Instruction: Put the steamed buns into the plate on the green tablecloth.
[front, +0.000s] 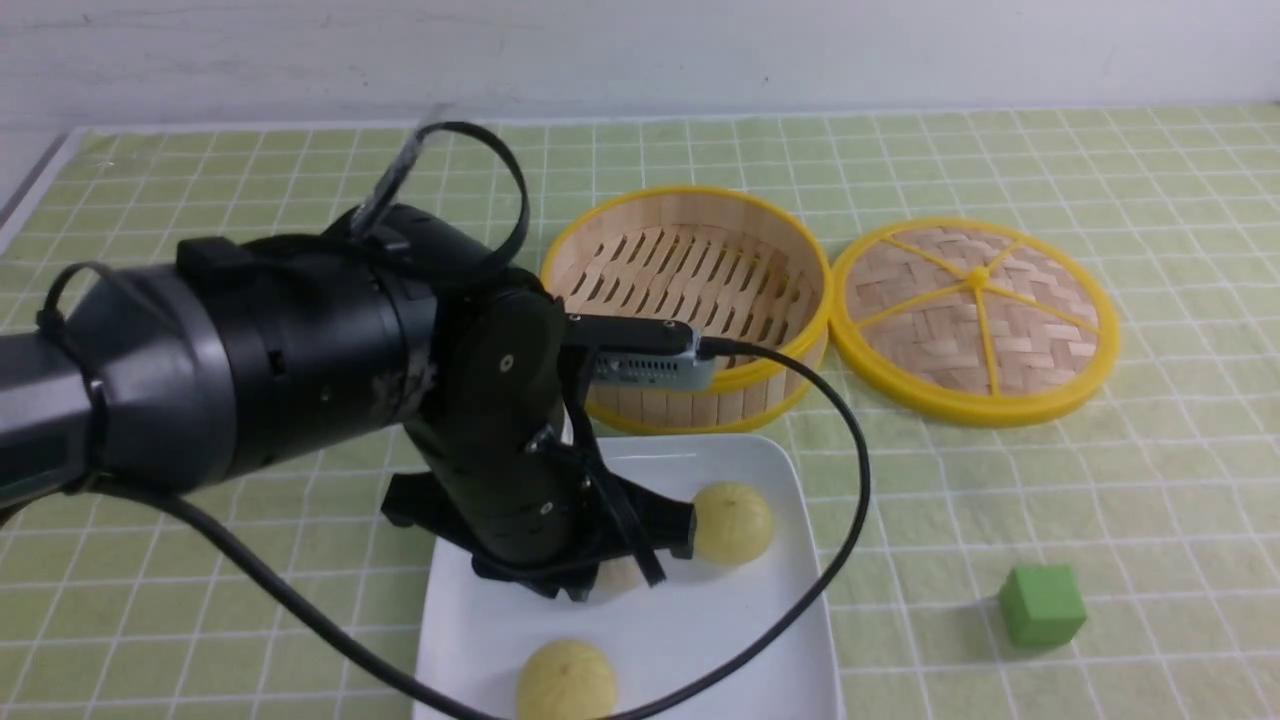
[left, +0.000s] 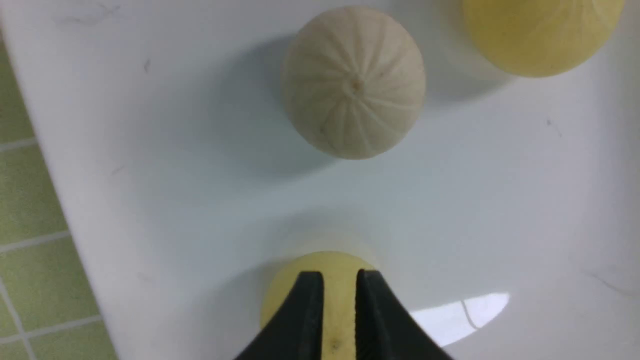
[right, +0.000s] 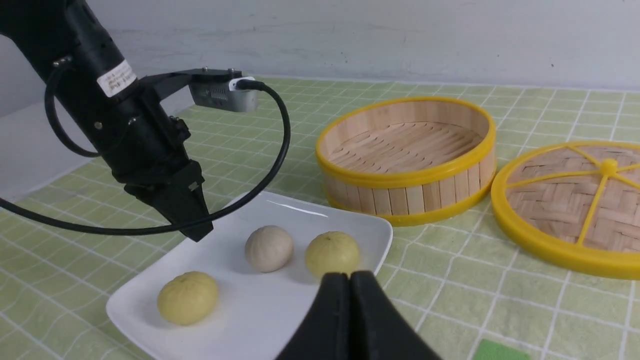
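Three steamed buns (right: 268, 248) lie in the plate (front: 700, 620), lower centre of the front frame.
Two are pale yellow and one is grey, none touching; the plate stands on the green tablecloth (front: 1000, 160) of the desk. The left hand (left: 340, 275) hangs over one yellow bun, fingers nearly together, holding nothing. The right hand (right: 350, 275) is pressed together, empty.
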